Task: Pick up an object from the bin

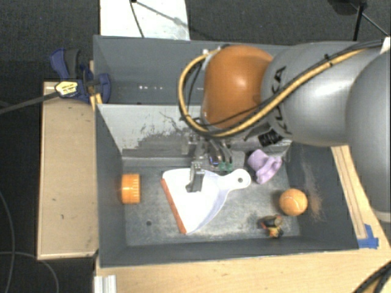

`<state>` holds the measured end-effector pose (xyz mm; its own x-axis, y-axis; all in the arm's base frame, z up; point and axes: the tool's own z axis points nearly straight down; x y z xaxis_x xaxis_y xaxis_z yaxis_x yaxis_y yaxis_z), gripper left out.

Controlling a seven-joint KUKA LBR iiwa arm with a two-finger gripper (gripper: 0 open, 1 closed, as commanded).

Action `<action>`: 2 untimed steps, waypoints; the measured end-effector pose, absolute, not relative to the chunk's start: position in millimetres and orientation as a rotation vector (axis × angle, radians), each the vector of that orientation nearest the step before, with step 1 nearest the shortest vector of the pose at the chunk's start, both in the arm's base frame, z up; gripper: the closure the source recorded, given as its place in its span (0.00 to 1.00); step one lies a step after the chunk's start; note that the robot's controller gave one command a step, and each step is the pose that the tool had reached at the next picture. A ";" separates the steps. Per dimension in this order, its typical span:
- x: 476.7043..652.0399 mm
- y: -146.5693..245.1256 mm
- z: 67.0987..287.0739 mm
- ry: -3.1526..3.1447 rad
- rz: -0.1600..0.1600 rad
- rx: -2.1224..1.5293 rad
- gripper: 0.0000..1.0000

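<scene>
Hovering at frame center, gripper point(195, 179) is low over white scoop point(201, 207) w/ orange edge; can't tell if open or shut. Scoop looks unlifted; grasp + lift left.

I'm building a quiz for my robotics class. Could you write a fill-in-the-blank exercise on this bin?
The gripper hangs over a white scoop whose long straight edge is ____.
The orange ball lies to the view's ____ of the scoop.
The orange cylinder lies near the ____ wall of the bin, as viewed.
The lumpy thing by the scoop's handle is ____.
Missing words: orange; right; left; purple.
</scene>
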<state>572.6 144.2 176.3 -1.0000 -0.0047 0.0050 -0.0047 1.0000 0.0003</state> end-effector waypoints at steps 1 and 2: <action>574.4 143.4 181.2 -3.144 -0.002 0.002 0.00; 578.3 142.0 159.1 -3.144 -0.001 0.083 0.00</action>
